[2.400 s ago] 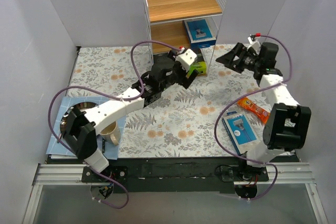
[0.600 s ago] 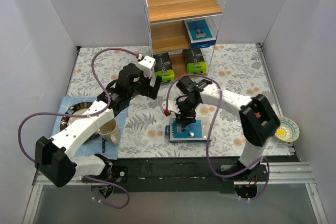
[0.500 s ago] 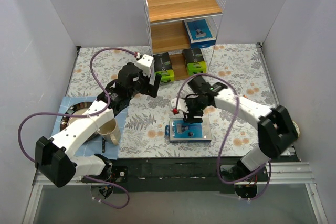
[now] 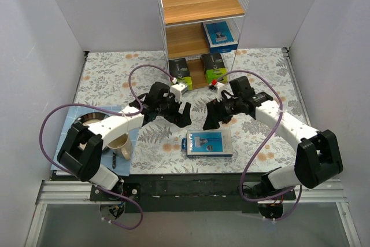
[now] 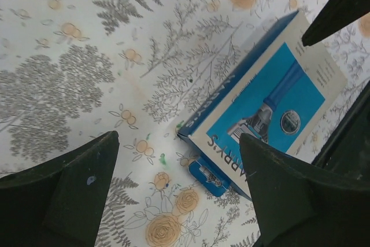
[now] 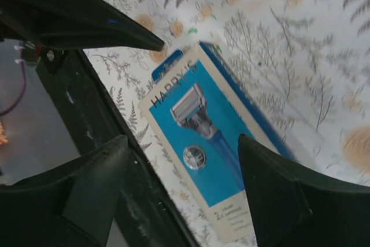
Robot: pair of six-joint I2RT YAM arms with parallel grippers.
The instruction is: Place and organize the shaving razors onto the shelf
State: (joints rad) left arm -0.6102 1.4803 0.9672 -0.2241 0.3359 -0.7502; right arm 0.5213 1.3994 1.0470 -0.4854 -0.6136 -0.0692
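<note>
Razor pack (image 4: pixel 209 143) lies flat on the table (image 4: pixel 115 73), another pack (image 4: pixel 219 34) on the shelf (image 4: pixel 199 4). Left gripper (image 4: pixel 184 115) and right gripper (image 4: pixel 213 118) hover nearby, spread wide, empty.

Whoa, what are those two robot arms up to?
They are tidying razors onto the shelf. The first razor pack already sits on the shelf's middle board. The second razor pack lies flat on the table, near the front edge. The left tool and the right tool both hover close over it. Both are open, and neither is holding anything.
</note>
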